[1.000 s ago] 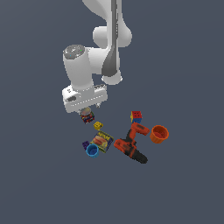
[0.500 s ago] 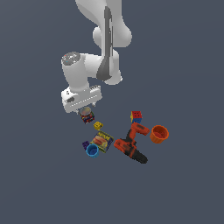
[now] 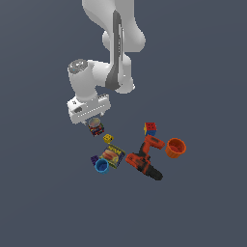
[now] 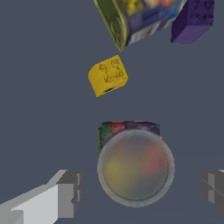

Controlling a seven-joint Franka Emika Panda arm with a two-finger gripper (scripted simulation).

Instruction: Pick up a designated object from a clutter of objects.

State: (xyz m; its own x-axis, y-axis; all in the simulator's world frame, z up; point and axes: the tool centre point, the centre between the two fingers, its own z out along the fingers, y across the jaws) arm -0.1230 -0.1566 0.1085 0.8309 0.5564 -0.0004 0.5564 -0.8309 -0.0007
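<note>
The designated can stands upright at the exterior view's left edge of the clutter, with a grey metallic top and a red, blue and yellow label. In the wrist view the can sits between my two fingers, with a gap on each side. My gripper hangs straight above the can and is open; in the wrist view my gripper has one finger on either side of the can. Nothing is held.
A yellow toy block lies close to the can. Beyond it are a flat tin, a purple block, a blue cup, an orange-black drill, a coloured cube and an orange cup.
The arm's upper links have leaned toward the exterior view's left and the hand has settled slightly lower over the can. The can and the clutter have not moved.
</note>
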